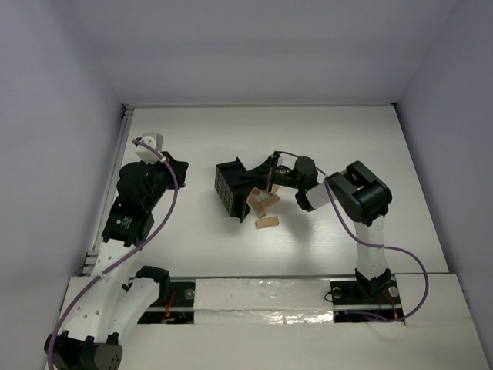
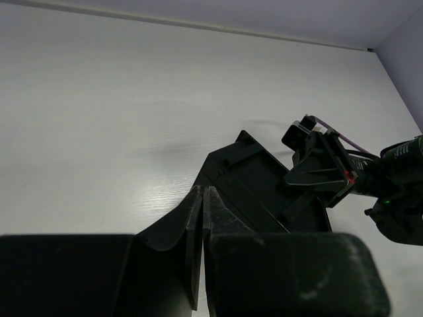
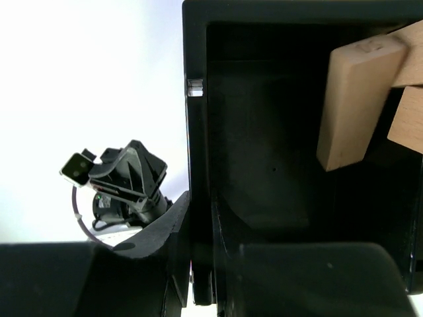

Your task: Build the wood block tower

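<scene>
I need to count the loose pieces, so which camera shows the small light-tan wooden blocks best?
The top external view: the light-tan wooden blocks lie in a loose cluster beside the black plastic box. The right wrist view shows only three, two of them cropped at the frame's right edge. The left wrist view shows none.

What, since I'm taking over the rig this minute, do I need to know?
Left gripper: shut, empty, away from the blocks.
Right gripper: shut on a wall of the black box, which lies tipped.
Wood blocks: a few loose on the table at the box's mouth, unstacked.
Done: no tower layer yet.
Left: gather blocks, stack everything.
</scene>
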`<action>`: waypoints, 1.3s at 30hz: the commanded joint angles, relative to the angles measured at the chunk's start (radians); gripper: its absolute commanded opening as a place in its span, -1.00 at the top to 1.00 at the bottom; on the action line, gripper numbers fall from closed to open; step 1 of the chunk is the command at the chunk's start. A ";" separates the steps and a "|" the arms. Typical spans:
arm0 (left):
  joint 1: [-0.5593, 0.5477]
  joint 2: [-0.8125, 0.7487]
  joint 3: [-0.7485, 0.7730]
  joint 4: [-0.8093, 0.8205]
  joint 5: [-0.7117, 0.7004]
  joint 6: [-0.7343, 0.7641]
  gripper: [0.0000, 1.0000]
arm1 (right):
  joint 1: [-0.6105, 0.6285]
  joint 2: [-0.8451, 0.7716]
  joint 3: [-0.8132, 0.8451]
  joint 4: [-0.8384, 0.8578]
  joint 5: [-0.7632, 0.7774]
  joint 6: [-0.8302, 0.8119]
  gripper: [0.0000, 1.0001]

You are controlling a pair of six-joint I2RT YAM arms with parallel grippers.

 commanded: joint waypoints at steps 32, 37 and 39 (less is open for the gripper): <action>-0.005 -0.003 -0.011 0.044 0.013 -0.007 0.99 | 0.054 -0.050 -0.046 0.519 -0.037 0.020 1.00; -0.005 -0.002 -0.010 0.042 0.014 -0.007 0.99 | 0.054 -0.177 0.029 0.513 -0.046 0.015 1.00; -0.005 -0.008 -0.010 0.042 0.009 -0.005 0.99 | 0.054 -0.157 0.009 0.517 -0.039 0.006 1.00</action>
